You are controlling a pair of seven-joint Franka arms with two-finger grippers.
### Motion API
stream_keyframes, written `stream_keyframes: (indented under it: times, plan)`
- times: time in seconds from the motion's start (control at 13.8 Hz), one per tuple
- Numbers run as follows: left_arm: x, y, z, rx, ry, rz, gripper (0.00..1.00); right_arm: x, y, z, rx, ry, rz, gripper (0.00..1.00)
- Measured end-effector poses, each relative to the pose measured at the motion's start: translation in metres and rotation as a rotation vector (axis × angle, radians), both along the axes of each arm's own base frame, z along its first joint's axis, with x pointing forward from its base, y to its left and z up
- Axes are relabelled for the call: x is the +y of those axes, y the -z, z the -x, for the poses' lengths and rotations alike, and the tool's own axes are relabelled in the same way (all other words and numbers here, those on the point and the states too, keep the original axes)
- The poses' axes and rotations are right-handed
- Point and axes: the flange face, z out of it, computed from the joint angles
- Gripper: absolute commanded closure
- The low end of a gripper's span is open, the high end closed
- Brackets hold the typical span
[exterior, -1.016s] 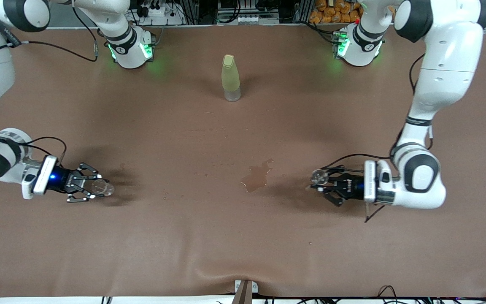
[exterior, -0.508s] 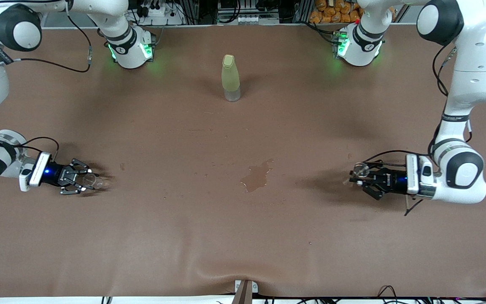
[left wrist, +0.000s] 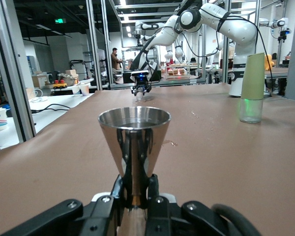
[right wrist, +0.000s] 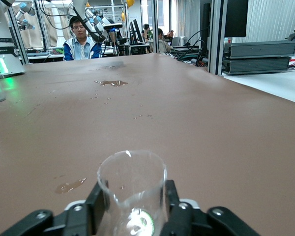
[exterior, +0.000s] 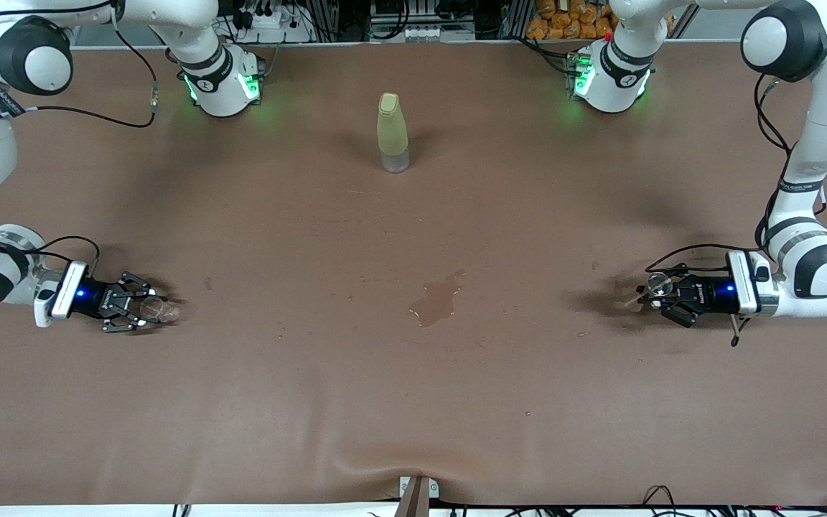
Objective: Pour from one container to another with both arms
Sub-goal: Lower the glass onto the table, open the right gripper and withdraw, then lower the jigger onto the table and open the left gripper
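Metal cup point(left wrist: 133, 142) clamped in left hand point(exterior: 661, 296), clear cup point(right wrist: 132, 191) seemingly gripped in right hand point(exterior: 148, 310); puddle point(exterior: 436, 300), bottle point(exterior: 393, 133) between.

Tall yellow-green bottle point(exterior: 393, 133) upright on brown tabletop point(exterior: 413, 402), midway btwn the arm bases. Wet puddle point(exterior: 436, 300) nearer front cam, w/ small droplets around it.

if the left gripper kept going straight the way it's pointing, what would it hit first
Probably nothing close. The left gripper, shut on the metal cup, points along the table toward the right arm's end. First in that line looks to be the right gripper with the clear cup; depth is uncertain.
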Motion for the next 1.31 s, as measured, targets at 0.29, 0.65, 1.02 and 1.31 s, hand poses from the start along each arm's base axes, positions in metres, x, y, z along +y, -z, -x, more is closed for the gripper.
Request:
stream_keyframes:
  times: [0.29, 0.65, 1.02, 1.31]
  plan:
    - [0.015, 0.038, 0.016, 0.011, -0.022, 0.006, 1.00, -0.015, 0.000, 0.005, -0.001, 0.005, 0.013, 0.01]
    - [0.029, 0.063, 0.029, 0.029, -0.038, -0.003, 1.00, -0.051, -0.062, -0.024, 0.000, -0.021, 0.104, 0.00]
    - [0.029, 0.064, 0.029, 0.030, -0.039, -0.004, 0.78, -0.054, -0.182, -0.057, 0.236, 0.004, 0.199, 0.00]
    - [0.029, 0.063, 0.027, 0.026, -0.037, -0.005, 0.59, 0.013, -0.307, -0.085, 0.364, 0.034, 0.348, 0.00]
